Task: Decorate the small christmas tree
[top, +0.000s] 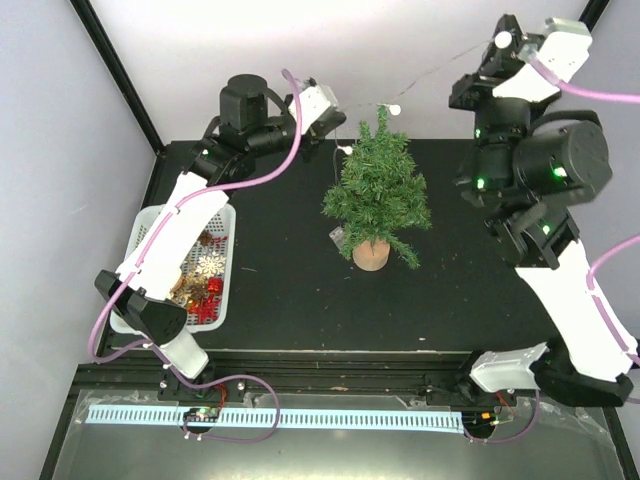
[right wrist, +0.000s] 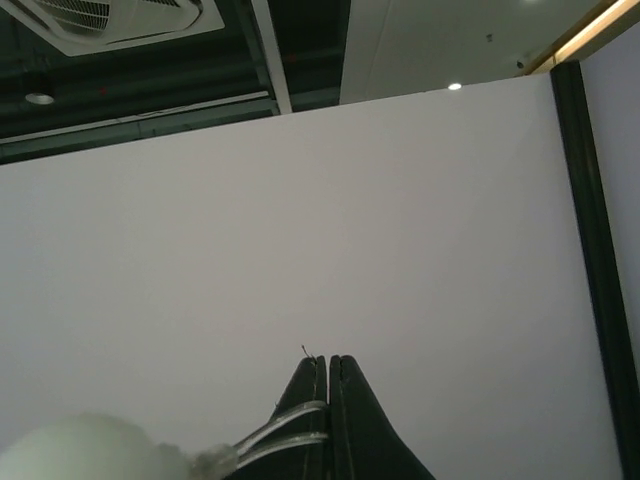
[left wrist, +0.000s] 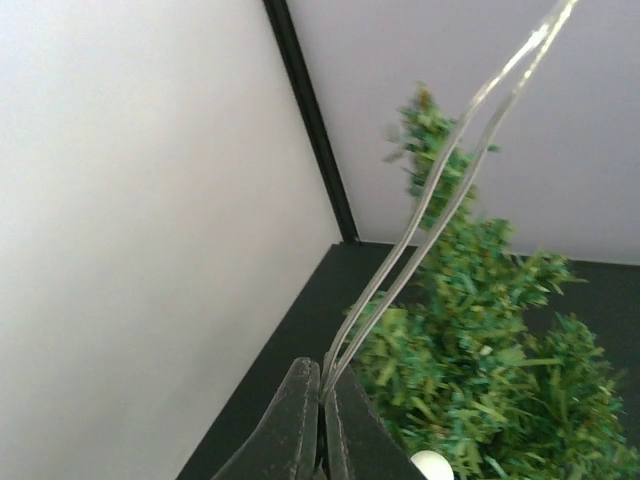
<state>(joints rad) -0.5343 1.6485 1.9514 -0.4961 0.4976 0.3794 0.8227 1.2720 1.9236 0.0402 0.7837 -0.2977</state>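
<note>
One black table [top: 280, 300] filled the top view, and the small christmas tree [top: 378, 185] stood upright on its tan stump near the table's middle. At the tree's 9 o'clock, well apart from it, a white basket [top: 233, 262] sat by the table edge, holding what looked like red and gold ornaments and a pale snowflake, partly hidden under the left arm. The left gripper [left wrist: 322, 372] hung at about 9 o'clock from the treetop, fingers pressed together on a clear light string [left wrist: 538, 38]. The right gripper [right wrist: 329, 362], at about 2 o'clock and higher, was likewise clamped on the string's other end. The string spanned above the treetop, with a white bulb [top: 394, 108] just beside the tip.
</note>
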